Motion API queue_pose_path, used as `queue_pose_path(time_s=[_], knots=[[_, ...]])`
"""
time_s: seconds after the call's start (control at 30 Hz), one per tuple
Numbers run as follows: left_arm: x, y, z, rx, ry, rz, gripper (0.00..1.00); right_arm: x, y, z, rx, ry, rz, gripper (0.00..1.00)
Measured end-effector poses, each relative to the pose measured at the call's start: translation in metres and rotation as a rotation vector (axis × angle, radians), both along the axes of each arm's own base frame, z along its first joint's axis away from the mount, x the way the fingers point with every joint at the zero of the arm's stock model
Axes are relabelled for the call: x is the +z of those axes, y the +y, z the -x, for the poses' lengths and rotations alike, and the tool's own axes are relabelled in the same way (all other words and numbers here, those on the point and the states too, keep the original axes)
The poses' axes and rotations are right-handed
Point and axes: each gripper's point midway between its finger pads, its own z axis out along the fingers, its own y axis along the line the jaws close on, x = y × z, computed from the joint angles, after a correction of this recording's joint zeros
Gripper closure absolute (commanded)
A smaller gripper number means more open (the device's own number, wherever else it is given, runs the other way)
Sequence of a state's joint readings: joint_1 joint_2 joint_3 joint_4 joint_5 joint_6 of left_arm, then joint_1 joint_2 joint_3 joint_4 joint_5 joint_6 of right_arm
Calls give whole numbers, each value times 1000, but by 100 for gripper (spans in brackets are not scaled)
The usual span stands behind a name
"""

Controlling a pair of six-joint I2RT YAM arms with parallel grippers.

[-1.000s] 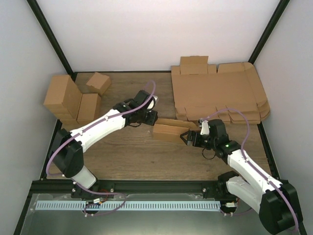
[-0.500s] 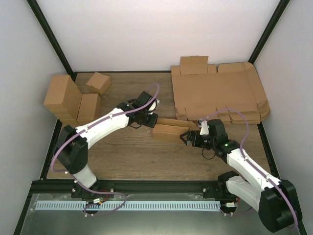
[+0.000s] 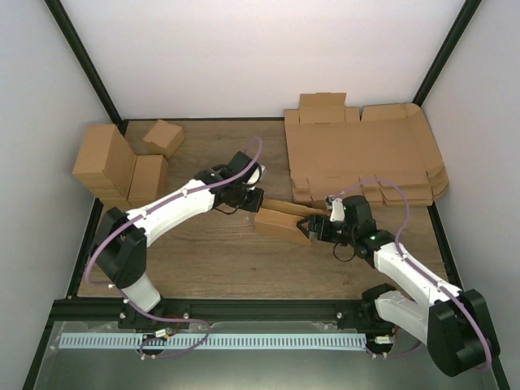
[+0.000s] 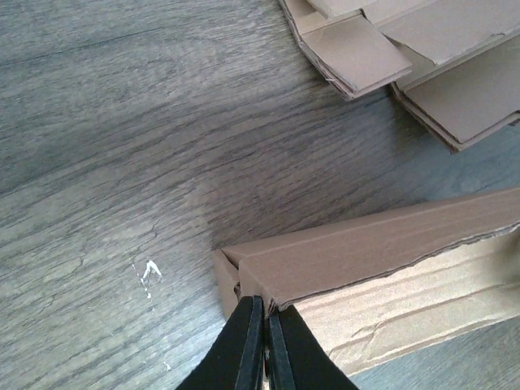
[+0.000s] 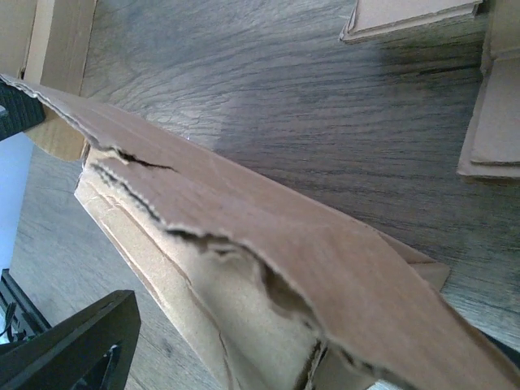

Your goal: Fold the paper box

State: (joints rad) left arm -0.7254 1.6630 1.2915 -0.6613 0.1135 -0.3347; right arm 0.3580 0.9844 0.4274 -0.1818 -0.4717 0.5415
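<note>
table (image 3: 203,253), paper box (image 3: 280,221) in left gripper (image 4: 265,318)

Bright, even, soft-shadowed light; right wrist foreground slightly blurred.

I am pinching the left end of the paper box (image 4: 382,252) in my claw (image 4: 266,309), with both black fingers (image 4: 244,349) pressing together on a thin cardboard edge. The box is lying on the wood-grain worktop (image 4: 122,122) and running off to the right edge of the view, its upper panel sloping and its lower edge looking ragged. A small flap is sticking out at the corner just left of my grip. A pile of flat cardboard sheets (image 4: 357,49) is sitting at the upper right, apart from the box. A small white fleck (image 4: 149,272) is showing on the worktop to the left.
</note>
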Motion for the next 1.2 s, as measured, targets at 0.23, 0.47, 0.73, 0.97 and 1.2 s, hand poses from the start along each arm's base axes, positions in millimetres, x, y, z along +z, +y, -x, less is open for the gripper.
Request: queue_pose_path(time_s=[0.23, 0.47, 0.73, 0.97, 1.2], knots=[[-3, 0, -4, 54, -11, 22, 96, -4, 0, -2, -11, 20, -5, 27], [-4, 0, -1, 65, -47, -4, 96, -9, 0, 0, -13, 24, -6, 30], [-5, 3, 2, 60, -77, -51, 96, -9, 0, 0, -12, 21, -2, 37], [-6, 7, 2, 52, -89, -82, 96, -9, -1, -1, -14, 21, 0, 45], [-8, 11, 6, 29, -85, -115, 96, -9, -1, -1, -14, 21, -1, 52]])
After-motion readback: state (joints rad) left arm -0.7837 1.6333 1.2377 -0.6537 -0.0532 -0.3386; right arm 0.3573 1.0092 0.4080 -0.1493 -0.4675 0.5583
